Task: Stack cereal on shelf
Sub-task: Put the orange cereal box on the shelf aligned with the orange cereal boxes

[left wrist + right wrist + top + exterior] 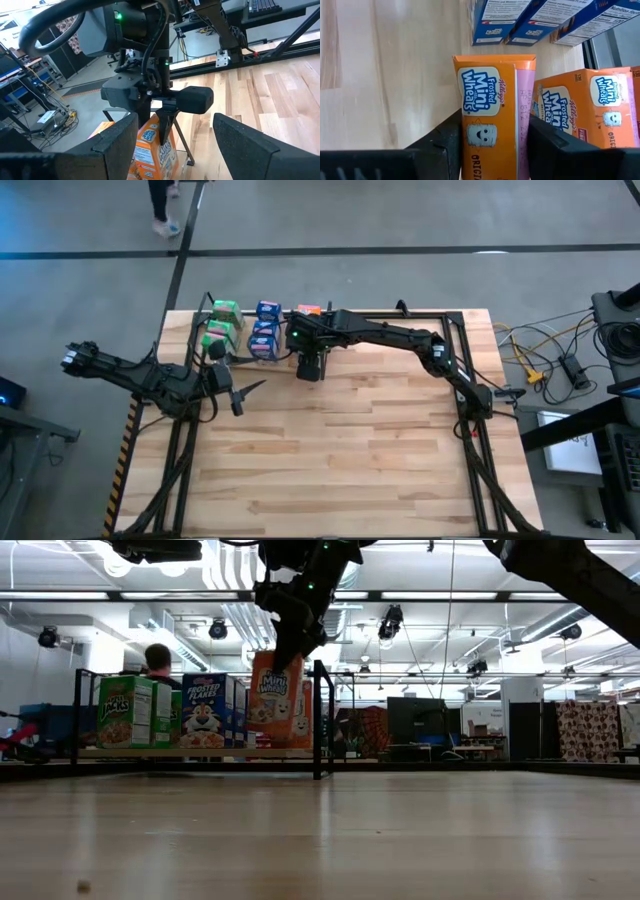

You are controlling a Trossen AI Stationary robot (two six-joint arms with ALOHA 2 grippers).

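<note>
While gripping an orange box (492, 125), right hand (492, 145) points down — upright.

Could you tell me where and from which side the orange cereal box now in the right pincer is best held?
From above, by its upper end, across its thickness, on the broad front and back. The orange cereal box hangs upright, tall and thin, and the right pincer is shut on it that way, leaving its base free to set down on the shelf.
</note>
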